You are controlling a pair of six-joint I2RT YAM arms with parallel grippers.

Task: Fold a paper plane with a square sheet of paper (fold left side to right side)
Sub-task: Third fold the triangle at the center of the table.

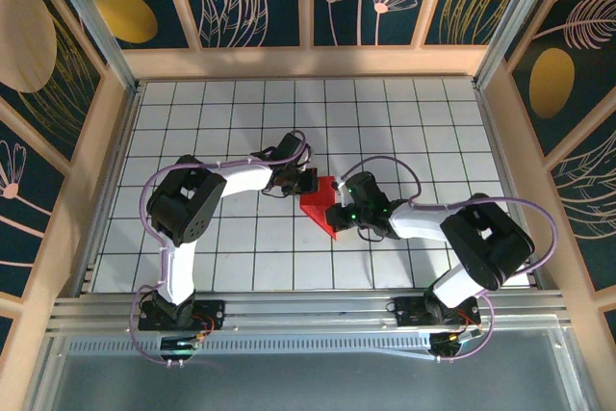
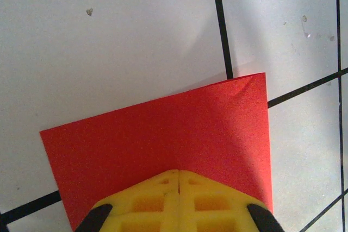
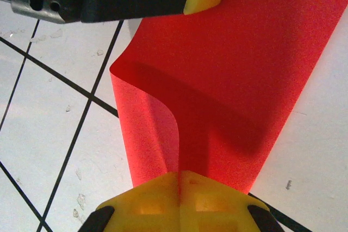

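One red sheet of paper sits near the middle of the tabletop, well away from every edge. It does not lie flat. In the right wrist view one side curls up in a soft bend and throws a shadow on the rest.

The right gripper has its yellow fingers pressed tight together. The curled side runs right into them, so it looks like it is pinching the paper. The left gripper is squeezed together too, with its tip over the flat part (I cannot tell if it pinches the paper or just pushes down).

To fold well, I think one gripper should pin the paper while the other carries its side across slowly until the edges line up. Then the bend gets pressed flat. Pulling too hard could make the thin paper slide or tear.
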